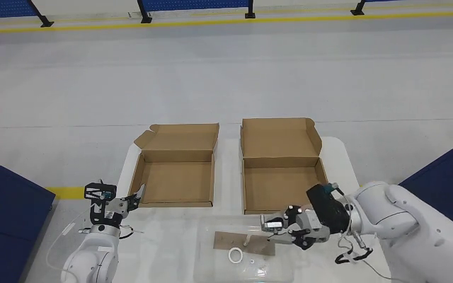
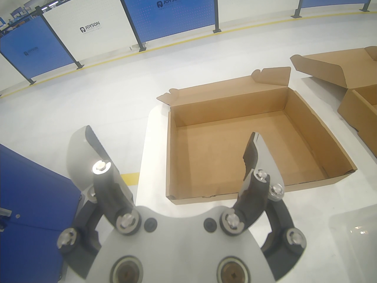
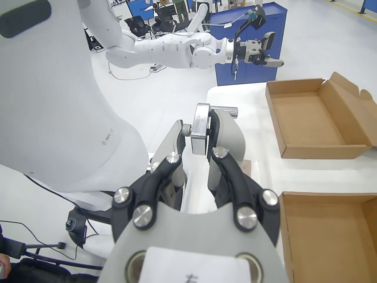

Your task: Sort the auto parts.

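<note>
Right gripper (image 3: 196, 131) pinches metal part (image 3: 200, 120) just before right box (image 1: 283, 187), likely for drop-in; left gripper (image 2: 170, 136), jaws spread, hangs well apart.

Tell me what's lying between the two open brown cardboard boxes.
Nothing: top view shows bare white table between the left brown cardboard box and the right brown cardboard box.

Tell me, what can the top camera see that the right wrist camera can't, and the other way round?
Top view, not the right wrist view: a white ring. Right wrist view, not the top view: black chairs in the room behind. Both: the left box, the right box, the open left gripper, and the right gripper with its fingers shut on a metal part.
</note>
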Motion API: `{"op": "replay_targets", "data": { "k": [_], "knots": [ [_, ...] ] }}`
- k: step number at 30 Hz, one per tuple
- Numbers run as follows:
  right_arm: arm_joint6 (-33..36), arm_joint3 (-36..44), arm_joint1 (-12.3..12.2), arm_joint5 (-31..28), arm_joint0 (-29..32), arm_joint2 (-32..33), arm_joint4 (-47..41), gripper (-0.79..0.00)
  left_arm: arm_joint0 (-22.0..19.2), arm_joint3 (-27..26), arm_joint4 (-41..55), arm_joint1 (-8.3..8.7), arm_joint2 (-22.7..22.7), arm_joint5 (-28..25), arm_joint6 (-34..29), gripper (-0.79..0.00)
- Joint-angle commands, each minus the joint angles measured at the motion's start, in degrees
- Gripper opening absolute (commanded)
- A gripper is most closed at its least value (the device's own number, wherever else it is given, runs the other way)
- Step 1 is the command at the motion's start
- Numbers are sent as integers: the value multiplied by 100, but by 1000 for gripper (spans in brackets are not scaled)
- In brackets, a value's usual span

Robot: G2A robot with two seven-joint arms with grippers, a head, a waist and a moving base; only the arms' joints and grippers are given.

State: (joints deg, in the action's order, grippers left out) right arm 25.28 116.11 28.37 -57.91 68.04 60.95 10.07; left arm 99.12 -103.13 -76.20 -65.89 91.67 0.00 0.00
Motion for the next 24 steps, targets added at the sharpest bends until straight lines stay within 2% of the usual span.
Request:
{"op": "replay_targets", "data": {
  "k": [1,6,19,24],
  "knots": [
    [162,95,-57,-6,-2,180,-314,-785,0,0,0,0,0,0,0,0],
    [641,356,-188,-9,-19,530,-1071,-785,0,0,0,0,0,0,0,0],
    [526,395,-162,87,1,534,-1154,-785,0,0,0,0,0,0,0,0],
    [495,384,-143,-9,-71,564,-1830,-785,0,0,0,0,0,0,0,0]
  ]
}}
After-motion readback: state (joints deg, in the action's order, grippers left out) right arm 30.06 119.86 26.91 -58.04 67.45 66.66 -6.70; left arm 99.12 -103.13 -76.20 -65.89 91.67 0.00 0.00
